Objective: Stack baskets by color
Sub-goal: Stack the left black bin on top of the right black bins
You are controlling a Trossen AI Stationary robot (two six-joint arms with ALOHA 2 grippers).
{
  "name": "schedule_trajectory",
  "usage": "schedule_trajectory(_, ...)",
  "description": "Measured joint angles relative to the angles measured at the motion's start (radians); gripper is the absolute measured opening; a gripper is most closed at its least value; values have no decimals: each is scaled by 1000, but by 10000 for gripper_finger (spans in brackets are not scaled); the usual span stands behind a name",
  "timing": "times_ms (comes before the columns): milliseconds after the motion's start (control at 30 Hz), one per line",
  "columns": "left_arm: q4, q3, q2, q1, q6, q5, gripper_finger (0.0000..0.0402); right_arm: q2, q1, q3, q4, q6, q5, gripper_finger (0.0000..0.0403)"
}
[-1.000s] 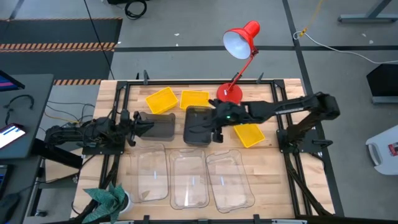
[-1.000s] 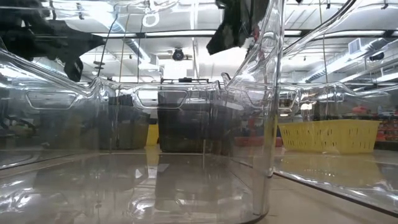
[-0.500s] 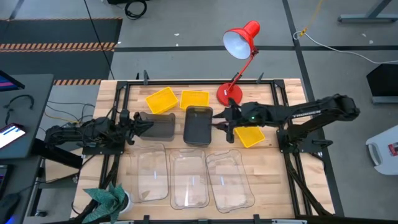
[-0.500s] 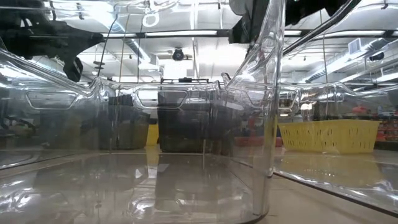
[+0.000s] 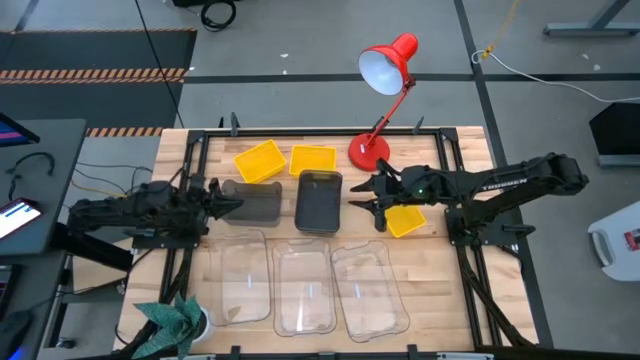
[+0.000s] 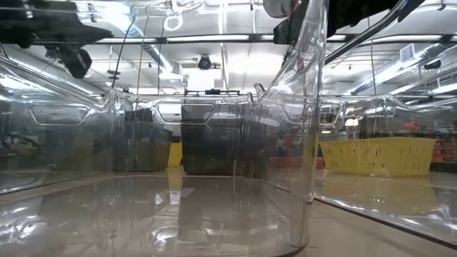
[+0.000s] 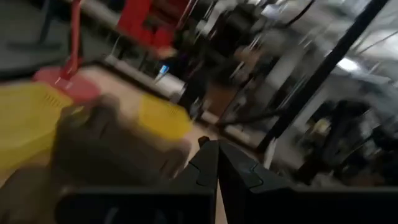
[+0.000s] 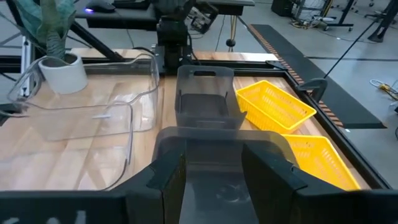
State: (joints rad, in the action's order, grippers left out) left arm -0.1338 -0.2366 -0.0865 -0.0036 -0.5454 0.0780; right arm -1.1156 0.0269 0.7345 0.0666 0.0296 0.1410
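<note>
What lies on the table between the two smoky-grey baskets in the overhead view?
Nothing: in the high view a bare strip of wooden table separates the left grey basket from the larger grey basket.

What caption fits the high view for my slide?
Both grippers flank two grey baskets; yellow baskets and clear baskets lie unstacked.

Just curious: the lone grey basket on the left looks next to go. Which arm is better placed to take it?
Left. Its gripper is shut right at the edge of that grey basket. The right gripper is open beyond the other grey basket, beside a yellow basket.
</note>
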Motion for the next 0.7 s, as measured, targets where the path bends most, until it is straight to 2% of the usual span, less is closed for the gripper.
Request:
schedule_trajectory(167, -173, -95, -137, 0, 15, 3, 26, 0, 4, 0, -15, -1, 0, 160)
schedule_trajectory(367, -431, -205, -317, 0, 41, 7, 76, 0, 4, 0, -23, 0, 0, 160)
schedule_trajectory(533, -486, -267, -472, 0, 40, 7, 111, -1, 4, 0, -38, 33, 0, 160)
schedule_trajectory(700, -468, -334, -620, 1, 33, 11, 123, -1, 4, 0, -68, 45, 46, 160)
